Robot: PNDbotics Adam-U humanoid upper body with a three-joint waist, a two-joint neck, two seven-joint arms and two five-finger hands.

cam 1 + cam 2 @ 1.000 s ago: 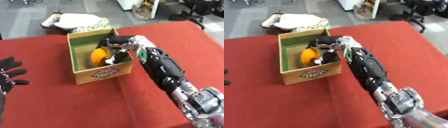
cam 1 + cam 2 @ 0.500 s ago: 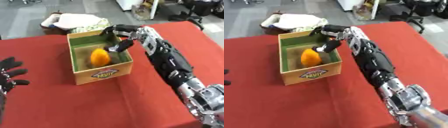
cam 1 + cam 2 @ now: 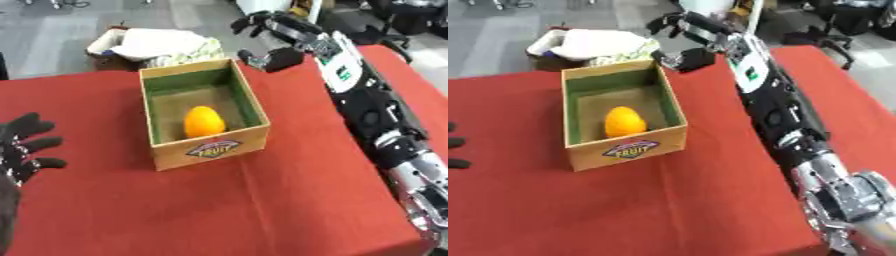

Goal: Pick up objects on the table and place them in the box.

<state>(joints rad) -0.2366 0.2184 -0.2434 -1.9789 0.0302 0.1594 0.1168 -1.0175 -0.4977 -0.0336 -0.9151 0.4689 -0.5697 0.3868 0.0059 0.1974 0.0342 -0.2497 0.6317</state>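
Note:
An orange fruit (image 3: 203, 122) lies inside the wooden box (image 3: 247, 100), which has a green lining and a fruit label on its front. My right hand (image 3: 271, 27) hangs in the air above and behind the box's far right corner, fingers spread and holding nothing. My left hand (image 3: 24, 146) hangs open in the air over the left edge of the red table, fingers spread, well apart from the box.
The red tablecloth (image 3: 262, 200) covers the table around the box. Behind the table on the floor lies a bundle of white and patterned cloth (image 3: 157, 45). Office chairs (image 3: 850, 20) stand at the far right.
My right hand has let go of the orange fruit, risen out of the box and pulled back beyond its far corner. The fruit now lies alone in the box.

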